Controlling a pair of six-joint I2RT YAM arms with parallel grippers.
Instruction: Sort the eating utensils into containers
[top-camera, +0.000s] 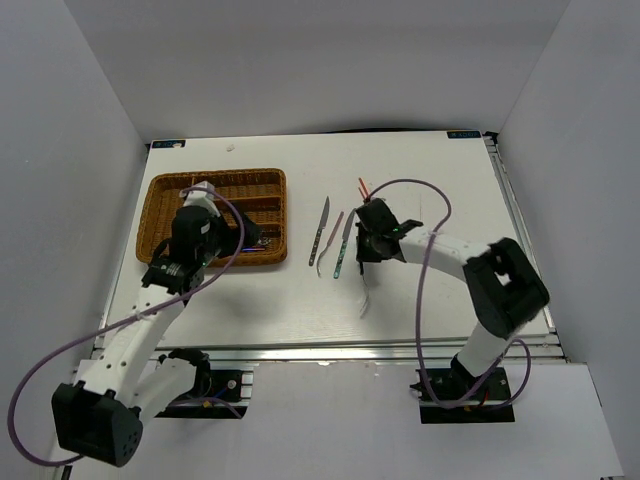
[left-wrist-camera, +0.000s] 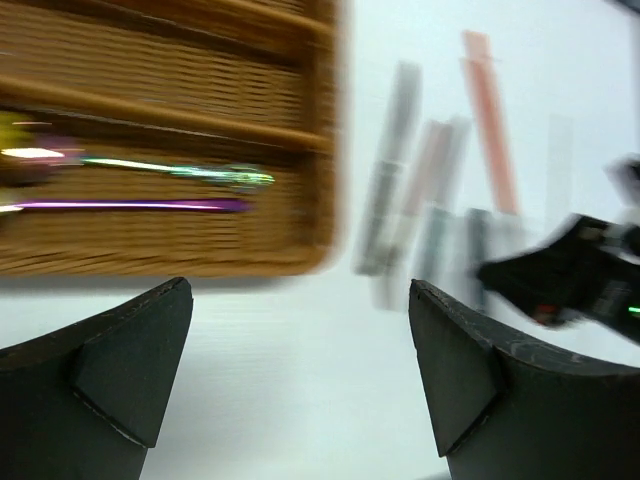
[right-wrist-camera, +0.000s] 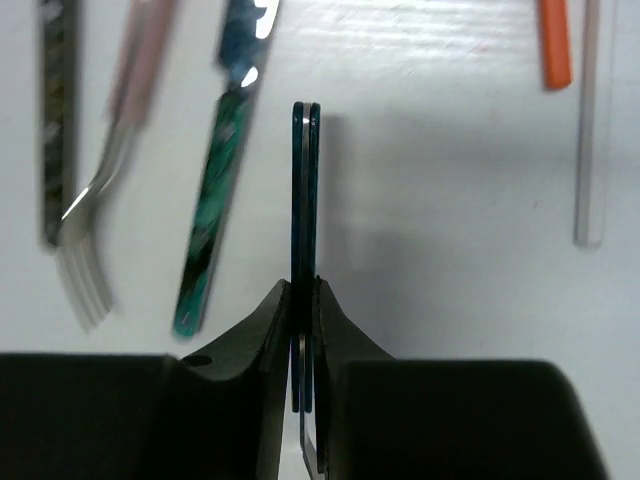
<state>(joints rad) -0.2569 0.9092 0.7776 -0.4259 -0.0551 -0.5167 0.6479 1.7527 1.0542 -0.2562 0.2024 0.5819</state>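
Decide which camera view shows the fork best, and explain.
The right wrist view: the fork lies close up, tines and pale pink handle distinct. The top external view shows only a thin pinkish sliver between two knives. The left wrist view smears it into a blur.

Wicker tray (top-camera: 283, 215) (left), three utensils (top-camera: 344, 245) alongside

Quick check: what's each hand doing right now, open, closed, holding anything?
Left hand: open, nothing between its fingers.
Right hand: closed on a teal-handled utensil, seen edge-on.
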